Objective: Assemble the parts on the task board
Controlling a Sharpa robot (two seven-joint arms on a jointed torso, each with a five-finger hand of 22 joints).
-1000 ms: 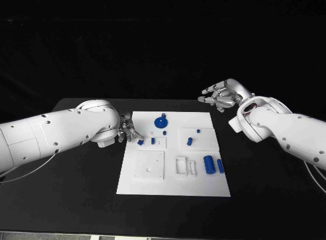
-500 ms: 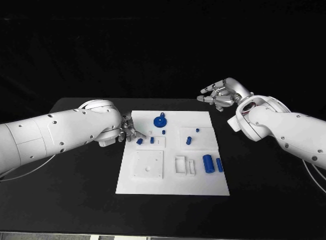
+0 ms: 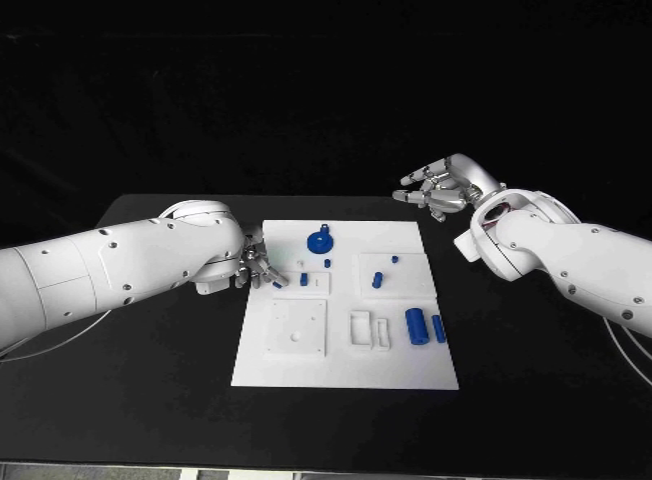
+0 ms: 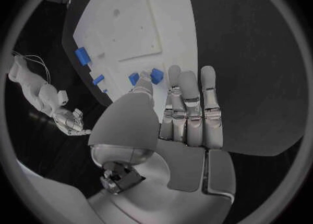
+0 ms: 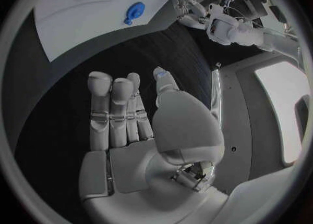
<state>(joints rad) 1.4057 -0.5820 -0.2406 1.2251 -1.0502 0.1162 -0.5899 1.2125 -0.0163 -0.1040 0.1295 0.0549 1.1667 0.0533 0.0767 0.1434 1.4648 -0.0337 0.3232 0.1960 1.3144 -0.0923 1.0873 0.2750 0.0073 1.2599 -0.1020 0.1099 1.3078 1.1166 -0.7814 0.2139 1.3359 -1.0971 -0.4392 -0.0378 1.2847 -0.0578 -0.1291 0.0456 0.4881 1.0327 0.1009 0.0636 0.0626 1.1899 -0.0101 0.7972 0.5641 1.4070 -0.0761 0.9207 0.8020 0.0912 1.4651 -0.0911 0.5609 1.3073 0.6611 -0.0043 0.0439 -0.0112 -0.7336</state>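
At the middle of the black desk (image 3: pixel 153 400) lay the white task board (image 3: pixel 348 370), carrying no readable writing or label. Small blue parts sat on it: a round knobbed piece (image 3: pixel 322 242) near its far edge, a cylinder (image 3: pixel 416 324) and a slimmer bar (image 3: pixel 439 329) by its right edge. The left robot hand (image 3: pixel 257 264) hovered at the board's left edge beside a small blue block (image 3: pixel 280 283), fingers straight and apart, holding nothing; it had edged slightly nearer the board. The right robot hand (image 3: pixel 433 190) hung beyond the board's far right corner, fingers spread, empty, having stayed still.
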